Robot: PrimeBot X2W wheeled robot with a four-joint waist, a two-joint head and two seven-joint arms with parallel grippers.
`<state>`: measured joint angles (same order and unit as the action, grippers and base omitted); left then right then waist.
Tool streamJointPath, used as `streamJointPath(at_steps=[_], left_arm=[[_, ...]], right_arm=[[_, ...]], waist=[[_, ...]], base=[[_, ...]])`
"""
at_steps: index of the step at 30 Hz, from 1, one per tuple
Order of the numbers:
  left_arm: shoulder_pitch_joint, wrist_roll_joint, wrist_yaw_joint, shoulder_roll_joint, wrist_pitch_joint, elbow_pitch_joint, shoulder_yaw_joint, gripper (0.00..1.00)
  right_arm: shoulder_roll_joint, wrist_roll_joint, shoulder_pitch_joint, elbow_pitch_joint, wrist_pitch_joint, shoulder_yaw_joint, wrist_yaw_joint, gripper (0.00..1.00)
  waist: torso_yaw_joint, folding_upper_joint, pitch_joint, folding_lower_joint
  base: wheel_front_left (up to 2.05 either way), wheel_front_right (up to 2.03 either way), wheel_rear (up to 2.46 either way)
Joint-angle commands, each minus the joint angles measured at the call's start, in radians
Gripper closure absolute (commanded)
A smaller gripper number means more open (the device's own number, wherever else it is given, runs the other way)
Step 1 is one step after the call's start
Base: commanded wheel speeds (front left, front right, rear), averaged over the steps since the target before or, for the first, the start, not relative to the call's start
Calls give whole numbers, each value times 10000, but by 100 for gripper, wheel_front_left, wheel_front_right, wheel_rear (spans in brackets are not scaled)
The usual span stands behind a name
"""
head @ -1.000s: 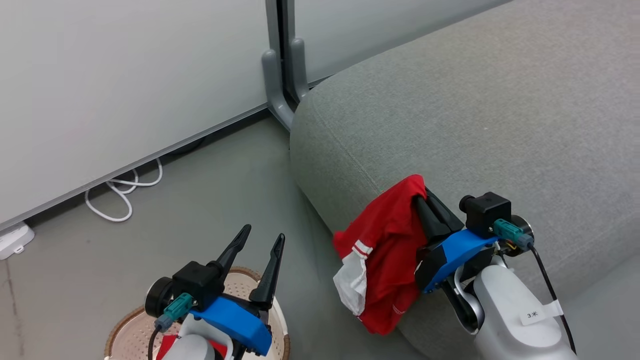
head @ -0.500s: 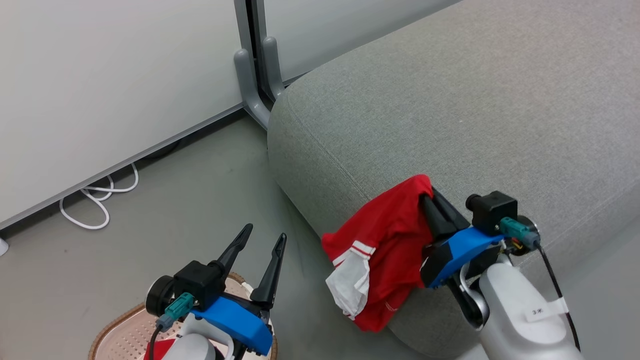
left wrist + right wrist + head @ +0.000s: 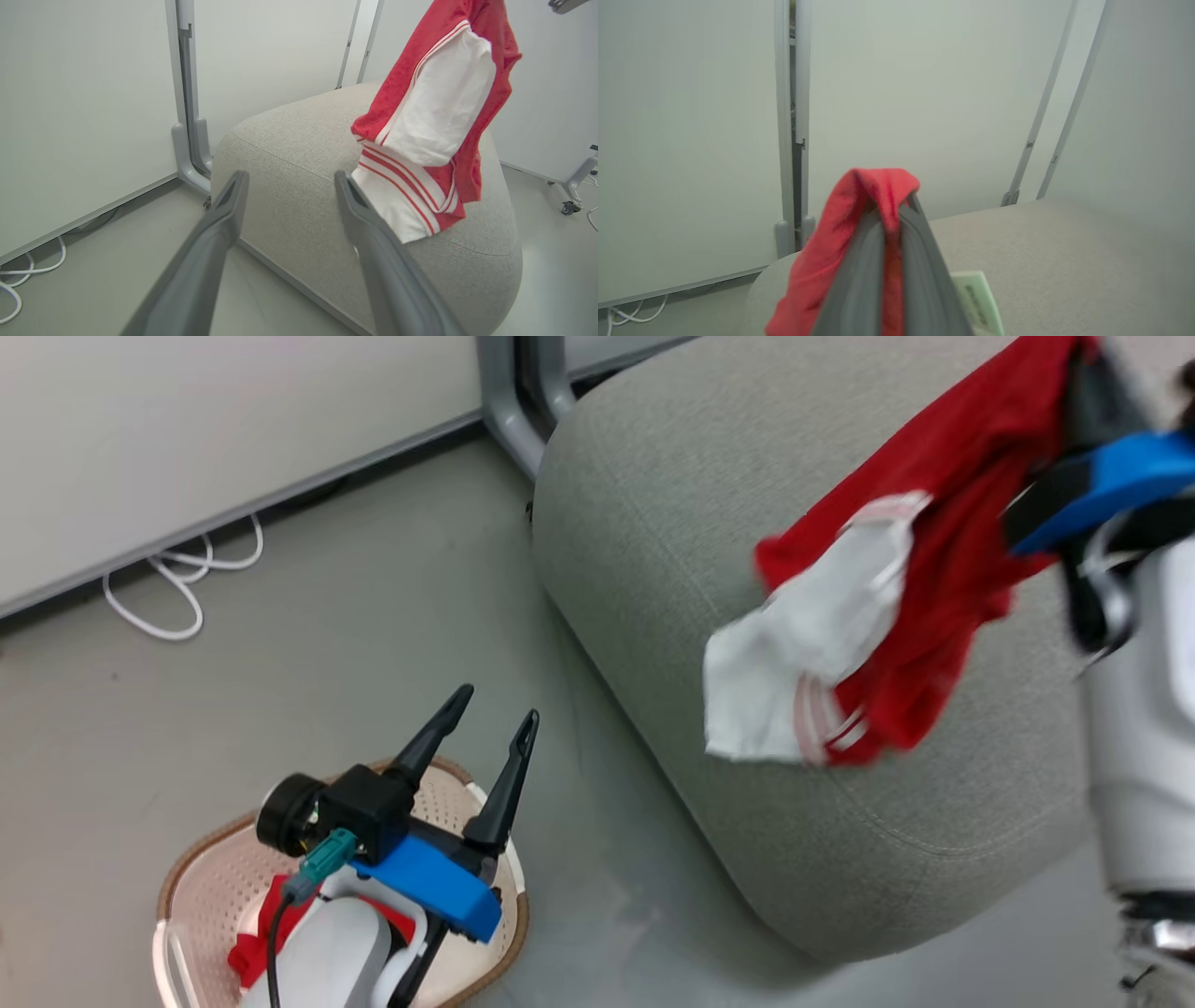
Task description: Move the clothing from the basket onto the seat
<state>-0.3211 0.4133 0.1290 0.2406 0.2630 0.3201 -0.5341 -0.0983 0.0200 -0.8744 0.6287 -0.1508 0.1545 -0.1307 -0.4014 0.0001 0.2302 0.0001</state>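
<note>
Right fingers (image 3: pixel 924 280) clamped on a red garment (image 3: pixel 934 588) that hangs below them near the seat (image 3: pixel 672 523) edge, best carried further inward before release lest it slide off; left fingers (image 3: pixel 431 739) apart above the basket (image 3: pixel 210 882), second garment (image 3: pixel 250 952) beneath.
</note>
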Motion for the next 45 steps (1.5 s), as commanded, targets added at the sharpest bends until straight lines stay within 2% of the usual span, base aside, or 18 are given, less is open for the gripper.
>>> streamJointPath(at_steps=[1,5,9,15,21,30,31,32,33,34,35,40,45], left_arm=[[-340,-50,26,110,27,-104,-115,0],[-802,-108,26,312,27,-310,-230,0],[-1264,-219,26,438,27,-579,-337,0],[-2070,-394,26,687,27,-944,-488,0],[-2683,-545,26,935,27,-1108,-630,0],[-2745,-366,26,848,27,-832,-874,0],[-2724,-354,26,842,29,-807,-858,0],[-2692,-353,26,826,29,-781,-849,0],[-2649,-319,26,796,27,-751,-851,0],[-2607,-289,26,764,27,-714,-860,0],[-2563,-269,26,733,27,-671,-865,0],[-2347,-135,26,531,29,-498,-875,0],[-1965,100,26,157,27,-257,-747,0]], right_arm=[[-345,323,-547,-188,167,380,-1,100],[-1246,960,-1468,-540,640,1039,-1,100],[-2013,1027,-2153,-716,936,1900,-1,100],[-2593,736,-2360,-716,949,3170,-1,100],[-2382,824,-1614,109,545,3942,-1,100],[-1424,2186,-680,1271,-317,4941,-1,100],[-1381,2293,-651,1338,-381,5008,-1,92],[-1386,2377,-622,1384,-428,5043,-1,75],[-1410,2436,-580,1433,-466,5070,-1,51],[-1450,2491,-547,1483,-493,5063,-1,15],[-1492,2532,-528,1538,-506,5049,-1,0],[-1619,2594,-374,1786,-544,4873,-1,0],[-1819,2475,11,1897,-661,4390,-1,0]], waist=[[453,-1,624,-1],[803,-1,1361,-1],[1076,-1,2166,-1],[1469,-1,3455,-1],[1605,-1,4256,-1],[1664,-1,4030,-1],[1664,-1,3961,-1],[1667,-1,3887,-1],[1674,-1,3811,-1],[1688,-1,3735,-1],[1704,-1,3652,-1],[1783,-1,3219,-1],[2040,-1,2329,-1]], base=[[0,0,0],[0,0,0],[0,0,0],[0,0,0],[0,0,0],[0,0,0],[0,0,0],[0,0,0],[0,0,0],[0,0,0],[0,0,0],[0,0,0],[0,0,0]])
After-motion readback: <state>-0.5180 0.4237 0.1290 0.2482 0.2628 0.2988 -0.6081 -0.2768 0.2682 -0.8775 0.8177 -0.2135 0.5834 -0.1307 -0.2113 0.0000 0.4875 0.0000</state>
